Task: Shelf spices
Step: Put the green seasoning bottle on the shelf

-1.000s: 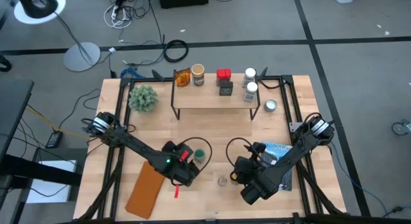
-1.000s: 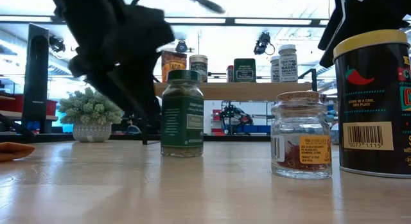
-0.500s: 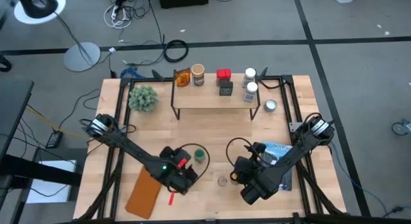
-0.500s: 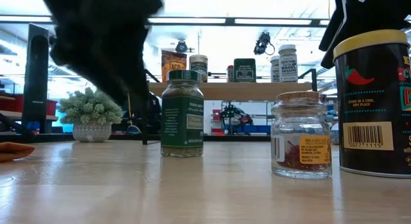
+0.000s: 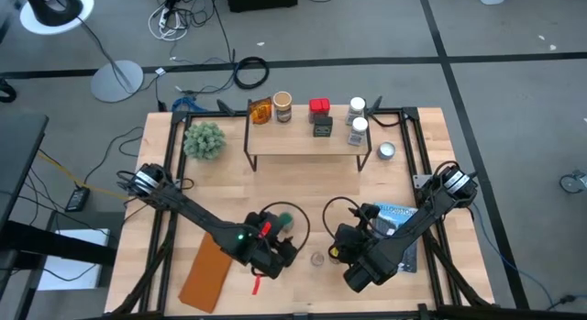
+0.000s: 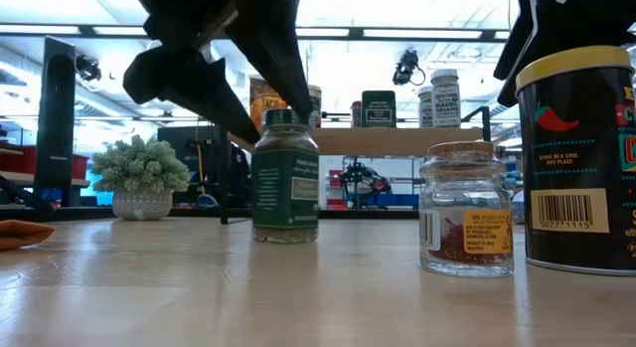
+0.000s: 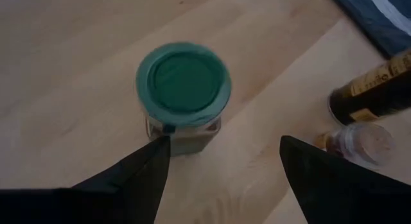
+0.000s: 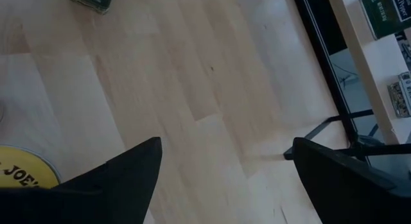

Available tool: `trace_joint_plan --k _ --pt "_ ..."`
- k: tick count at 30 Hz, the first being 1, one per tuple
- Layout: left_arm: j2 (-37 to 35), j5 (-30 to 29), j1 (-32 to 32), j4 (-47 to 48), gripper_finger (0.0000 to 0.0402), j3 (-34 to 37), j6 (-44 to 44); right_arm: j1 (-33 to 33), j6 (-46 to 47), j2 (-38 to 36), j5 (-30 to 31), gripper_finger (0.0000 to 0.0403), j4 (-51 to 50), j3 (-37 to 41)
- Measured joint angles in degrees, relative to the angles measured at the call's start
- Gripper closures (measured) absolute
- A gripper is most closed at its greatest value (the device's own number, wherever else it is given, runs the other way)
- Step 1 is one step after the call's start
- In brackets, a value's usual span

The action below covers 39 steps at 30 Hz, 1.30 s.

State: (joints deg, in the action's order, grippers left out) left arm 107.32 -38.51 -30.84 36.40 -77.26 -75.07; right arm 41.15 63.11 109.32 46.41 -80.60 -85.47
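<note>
A green-lidded spice jar stands upright on the tabletop. My left gripper hovers open just above and on the near side of it; the jar lies beyond the fingertips. A cork-lidded glass jar and a dark yellow-lidded tin stand to its right. My right gripper waits open above that tin. The shelf at the back carries an amber packet, a tan-lidded jar, a red tin, a black box and two white-lidded jars.
A potted plant stands left of the shelf and a shallow silver tin right of it. A blue-and-white packet lies under the right arm. A brown flat piece lies at the near left.
My left gripper has moved toward the table's right edge and up, coming from the left of the green-lidded jar to above it, rolling as it went. Its fingers have stayed open.
</note>
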Motion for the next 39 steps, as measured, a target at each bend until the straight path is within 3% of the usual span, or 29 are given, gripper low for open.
trace_joint_plan --k 8,16,20,30,39 --pt "0.31 0.37 0.52 0.60 0.0104 -0.48 -0.61 0.00 -0.13 0.02 -0.11 0.0057 -0.07 0.00" --pt "0.29 0.94 1.23 23.58 0.0119 -12.64 0.82 0.00 -0.26 0.02 -0.11 0.0057 -0.08 -0.02" --pt "0.19 6.87 4.51 29.63 0.0123 -18.25 6.44 0.00 -0.24 0.02 -0.11 0.0057 -0.07 -0.02" --pt "0.18 22.96 15.48 29.48 0.0124 -20.02 16.46 0.00 -0.24 0.02 -0.11 0.0057 -0.03 -0.02" --pt "0.18 24.67 17.49 28.24 0.0124 -20.02 17.88 0.00 -0.26 0.02 -0.13 0.0057 -0.04 -0.02"
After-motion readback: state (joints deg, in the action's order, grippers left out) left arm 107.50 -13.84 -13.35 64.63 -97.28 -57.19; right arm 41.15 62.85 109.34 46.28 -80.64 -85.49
